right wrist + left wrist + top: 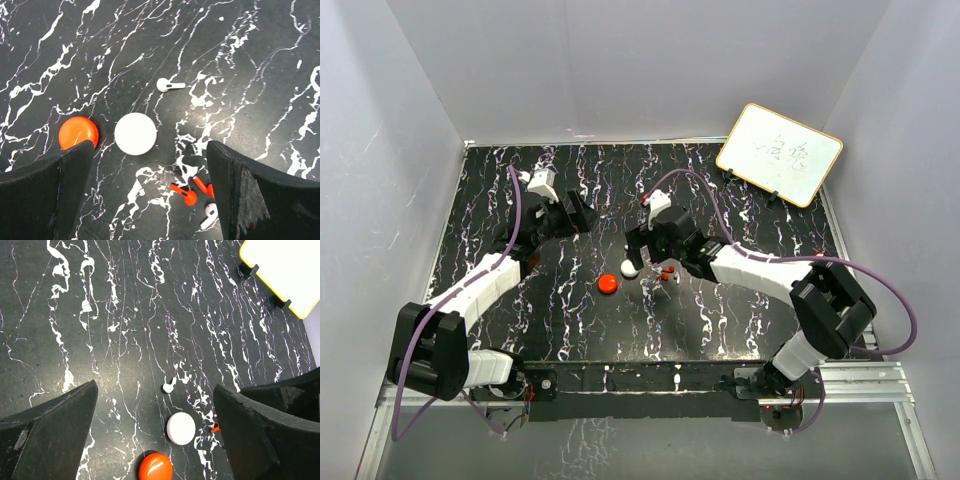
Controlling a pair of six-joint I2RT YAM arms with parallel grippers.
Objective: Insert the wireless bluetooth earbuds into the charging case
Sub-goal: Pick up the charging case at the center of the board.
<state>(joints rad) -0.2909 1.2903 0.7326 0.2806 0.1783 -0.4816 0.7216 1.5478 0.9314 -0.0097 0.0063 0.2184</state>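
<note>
Presently: red earbuds (184,192), pair, worktop (260,60) centre, stems aslant, beneath right pincer (150,150), beside one finger; nearer arm: right. It and left pincer (155,395): agape, empty.

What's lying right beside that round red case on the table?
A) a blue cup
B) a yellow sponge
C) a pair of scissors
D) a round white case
D: a round white case lies just beside the red charging case, with a small gap between them.

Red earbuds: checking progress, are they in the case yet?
Out: both red earbuds lie on the table, apart from the red case.
</note>
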